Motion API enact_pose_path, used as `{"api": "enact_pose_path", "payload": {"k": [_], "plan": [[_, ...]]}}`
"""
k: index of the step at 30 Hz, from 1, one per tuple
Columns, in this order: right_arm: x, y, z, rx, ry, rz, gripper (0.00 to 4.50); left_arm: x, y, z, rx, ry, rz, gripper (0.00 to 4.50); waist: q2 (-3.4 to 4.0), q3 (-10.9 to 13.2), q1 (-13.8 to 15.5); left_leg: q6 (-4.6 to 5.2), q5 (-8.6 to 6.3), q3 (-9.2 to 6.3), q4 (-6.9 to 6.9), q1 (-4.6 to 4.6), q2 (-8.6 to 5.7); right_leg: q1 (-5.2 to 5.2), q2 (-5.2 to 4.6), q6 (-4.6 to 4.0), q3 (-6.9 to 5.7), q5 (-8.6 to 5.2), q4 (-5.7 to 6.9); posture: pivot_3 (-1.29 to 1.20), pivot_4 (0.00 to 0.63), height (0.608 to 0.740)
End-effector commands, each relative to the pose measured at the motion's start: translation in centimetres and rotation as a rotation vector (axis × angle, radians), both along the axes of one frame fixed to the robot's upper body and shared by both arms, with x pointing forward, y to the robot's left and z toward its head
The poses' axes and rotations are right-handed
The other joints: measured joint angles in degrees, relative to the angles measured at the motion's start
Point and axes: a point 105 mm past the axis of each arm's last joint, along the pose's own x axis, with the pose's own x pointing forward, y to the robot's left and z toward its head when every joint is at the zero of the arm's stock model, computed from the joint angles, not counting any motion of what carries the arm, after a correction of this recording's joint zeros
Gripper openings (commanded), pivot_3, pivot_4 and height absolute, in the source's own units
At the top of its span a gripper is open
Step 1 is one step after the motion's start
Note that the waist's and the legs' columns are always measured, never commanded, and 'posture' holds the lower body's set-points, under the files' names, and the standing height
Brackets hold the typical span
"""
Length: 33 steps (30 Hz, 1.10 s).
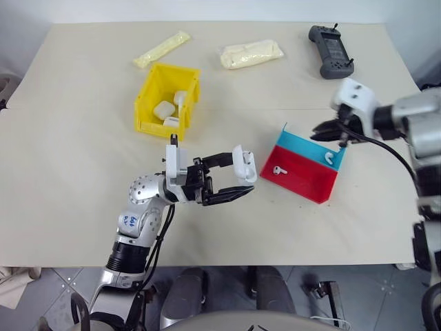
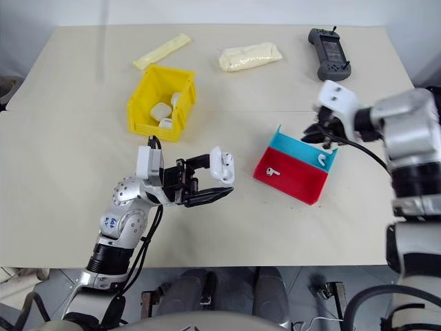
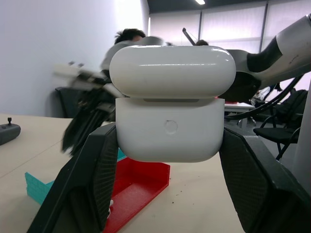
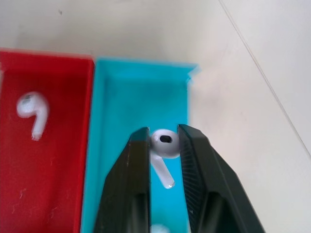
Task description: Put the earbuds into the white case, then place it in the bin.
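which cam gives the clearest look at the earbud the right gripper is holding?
Right wrist view: the earbud sits pinched between the right gripper's fingers, head and stem plain, above the tray's blue compartment. In the eye views it can't be made out at the fingertips; the left wrist view is blurred there.

Even, bright light falls from above; my arms cast soft shadows on the table [image 1: 83, 172]. Glare sheens the white case [image 3: 170, 104]. Behind it, my right gripper [image 3: 90, 124] smears with motion blur.
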Motion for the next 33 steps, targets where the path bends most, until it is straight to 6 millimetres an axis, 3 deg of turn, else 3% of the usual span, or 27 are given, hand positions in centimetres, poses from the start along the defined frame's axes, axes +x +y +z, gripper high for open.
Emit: {"api": "enact_pose_path", "payload": {"k": [1,6,13,16,22,33], "plan": [[-2.5,-0.3,0.8,0.064,-0.038,0.003,0.45,-0.1,-0.1,0.9,-0.027,-0.022,-0.028,2.77,0.0,0.0,0.3,0.0,0.0,0.02,0.0,0.0,-0.02,0.0,0.0,0.0,0.0,0.0,0.0,0.0,0.15,0.74],[-5.8,-0.6,-0.2,0.21,-0.084,-0.05,0.45,0.2,-0.6,1.0,-0.03,-0.023,-0.047,2.77,0.02,0.0,0.4,-0.01,0.0,0.13,0.02,0.08,0.02,0.01,0.02,0.02,0.03,0.01,0.06,0.0,0.15,0.74],[-9.4,4.9,2.0,0.655,-0.122,0.067,0.45,0.3,-0.8,1.1,-0.035,-0.014,-0.074,2.77,0.01,0.0,0.4,-0.03,0.0,0.15,0.02,0.13,0.06,0.01,0.04,0.02,0.07,0.01,0.08,0.0,0.15,0.74],[-10.0,6.6,3.0,0.926,-0.082,0.066,0.45,0.5,-0.9,1.1,-0.036,-0.013,-0.079,2.77,-0.02,0.0,0.5,-0.03,-0.01,0.01,0.04,0.13,0.26,0.05,0.03,0.01,0.05,0.01,0.09,0.0,0.15,0.74],[-11.0,9.1,4.2,1.183,-0.051,0.105,0.45,0.9,-1.2,1.2,-0.041,-0.015,-0.081,2.77,0.0,0.0,0.4,-0.01,0.0,-0.05,0.04,0.09,0.1,0.04,0.01,0.01,0.07,0.01,0.11,0.0,0.15,0.74],[-12.4,11.9,4.1,1.29,0.081,0.174,0.45,0.8,-1.5,1.4,-0.034,0.007,-0.098,2.77,0.0,0.0,0.3,0.01,0.01,0.02,0.0,0.11,-0.06,0.03,0.05,0.01,0.08,0.01,0.12,0.0,0.15,0.74]]}}
